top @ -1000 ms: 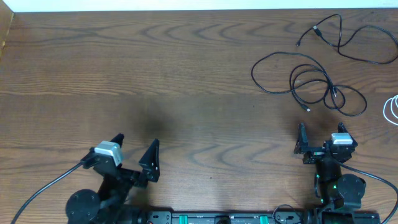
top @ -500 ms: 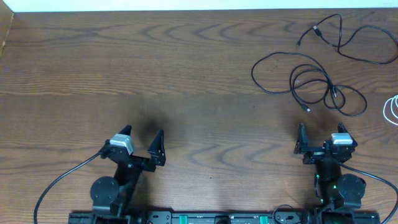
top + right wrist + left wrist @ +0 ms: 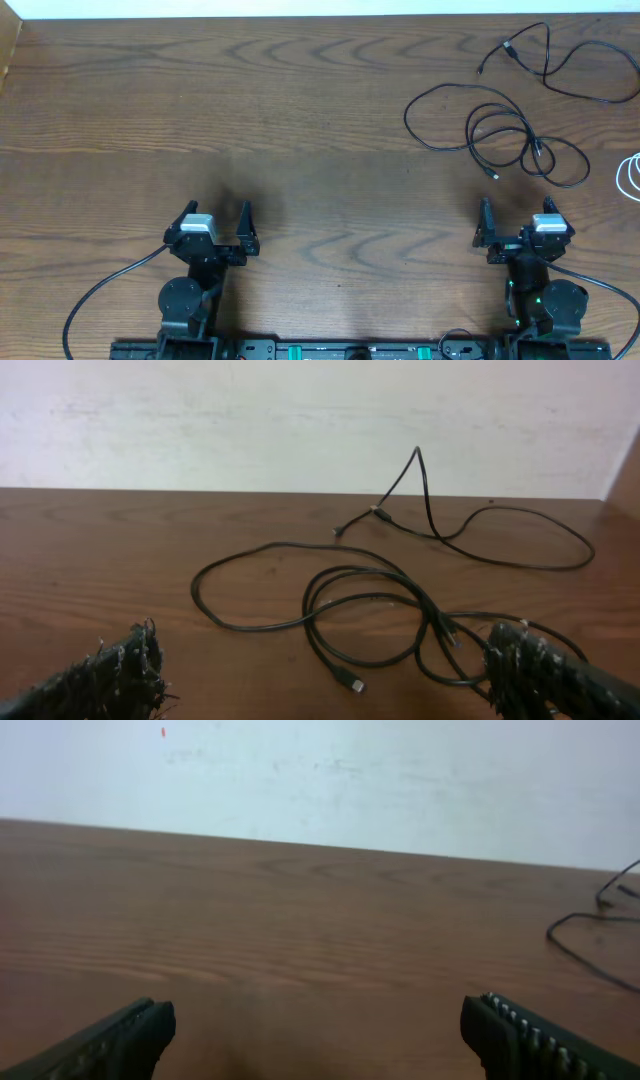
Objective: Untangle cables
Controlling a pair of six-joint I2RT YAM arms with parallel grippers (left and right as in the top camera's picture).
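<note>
Black cables [image 3: 500, 130] lie looped and crossed at the table's far right, with another black cable [image 3: 560, 62] behind them. A white cable [image 3: 630, 177] shows only at the right edge. In the right wrist view the black loops [image 3: 380, 610] lie just ahead of my right gripper [image 3: 325, 675], with a plug end [image 3: 350, 683] near the jaws. My right gripper [image 3: 512, 225] is open and empty, near the table's front. My left gripper [image 3: 215, 222] is open and empty at the front left, far from the cables. It also shows in the left wrist view [image 3: 318, 1035].
The wooden table [image 3: 300, 120] runs back to a white wall [image 3: 300, 410]. A black cable edge [image 3: 590, 935] shows at the right of the left wrist view. Thick black arm wires [image 3: 100, 295] trail at the front.
My left arm has swung back and turned to face straight ahead, its gripper now slightly farther from the front edge. The right arm and the cables have not moved.
</note>
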